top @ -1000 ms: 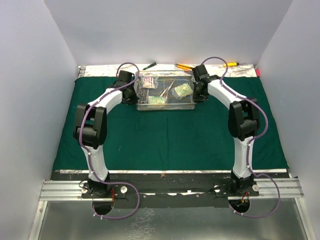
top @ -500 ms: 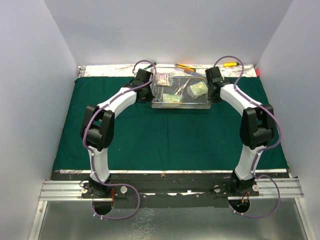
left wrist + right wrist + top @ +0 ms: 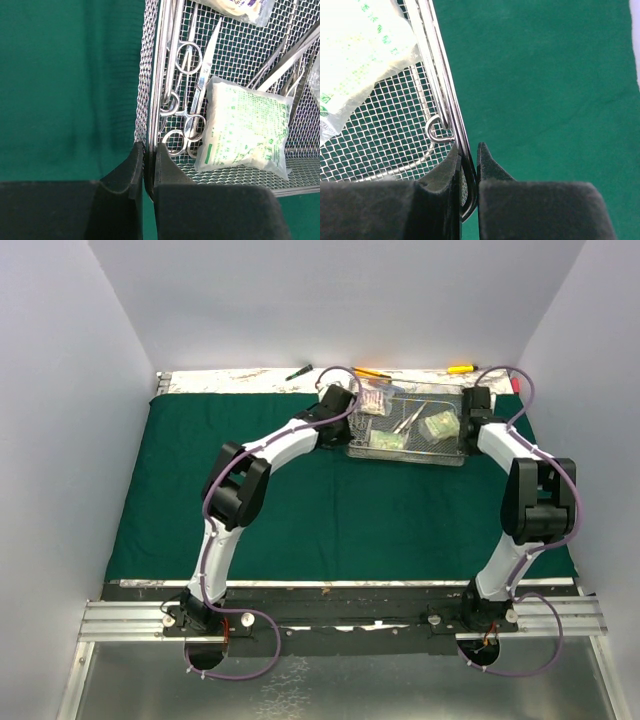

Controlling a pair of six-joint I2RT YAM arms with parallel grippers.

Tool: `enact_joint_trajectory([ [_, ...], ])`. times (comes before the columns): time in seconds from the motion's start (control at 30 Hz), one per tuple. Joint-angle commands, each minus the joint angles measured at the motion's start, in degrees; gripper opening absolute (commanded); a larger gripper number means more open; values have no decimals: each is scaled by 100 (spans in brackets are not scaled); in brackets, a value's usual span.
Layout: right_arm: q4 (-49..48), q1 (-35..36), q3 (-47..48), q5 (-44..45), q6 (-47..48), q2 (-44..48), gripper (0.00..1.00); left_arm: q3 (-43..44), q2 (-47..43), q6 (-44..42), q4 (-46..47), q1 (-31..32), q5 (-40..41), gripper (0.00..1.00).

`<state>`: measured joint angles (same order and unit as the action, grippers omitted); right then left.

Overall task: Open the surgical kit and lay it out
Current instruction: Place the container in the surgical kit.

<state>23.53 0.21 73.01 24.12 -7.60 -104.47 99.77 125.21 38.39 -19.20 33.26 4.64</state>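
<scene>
With both arms reaching to the far right of the desk (image 3: 215,381), the wire-mesh tray (image 3: 405,454) lies between them over the far right part of the green cloth (image 3: 300,510), which is spread flat across most of the desk. Whether the tray rests on the cloth or is raised off it cannot be told from any view. Left gripper (image 3: 149,151): clenched on the tray's left end wall, with the rim wires pinched between the two black fingers. Right gripper (image 3: 468,156): clenched on the rim of the right end wall, just beside a small wire loop (image 3: 439,131) on the inner side. Contents, left wrist view: steel clamps (image 3: 184,112) with ring handles lie along the left wall, overlapping one another. A clear packet with green print (image 3: 246,131) lies just beside them, its edge touching the ring handles. Tweezers (image 3: 292,52) lie slanted further in. A second packet (image 3: 240,7) is at the top edge of that view, cut off by the frame. Right wrist view: another green-printed packet (image 3: 362,55) lies against the right wall. Beyond the cloth, on the bare far strip of the desk, are a dark-handled screwdriver (image 3: 298,372), an orange-handled one (image 3: 368,371) and a yellow-handled one (image 3: 460,368), all apart from the tray.
</scene>
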Motion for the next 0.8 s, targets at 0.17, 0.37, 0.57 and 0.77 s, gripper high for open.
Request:
enact_joint_trajectory([
  [0.17,-1742,-923,-131,556,659,39,1,434,88,23,176,230,-62,0],
  [0.37,-1685,-932,-244,164,647,-77,11,-35,31,226,38,245,-48,7],
  [0.57,-1562,-929,-272,99,622,-144,31,30,48,246,-89,243,-35,23],
  [0.77,-1196,-929,-49,-232,535,-82,48,165,12,213,-227,222,73,40],
])
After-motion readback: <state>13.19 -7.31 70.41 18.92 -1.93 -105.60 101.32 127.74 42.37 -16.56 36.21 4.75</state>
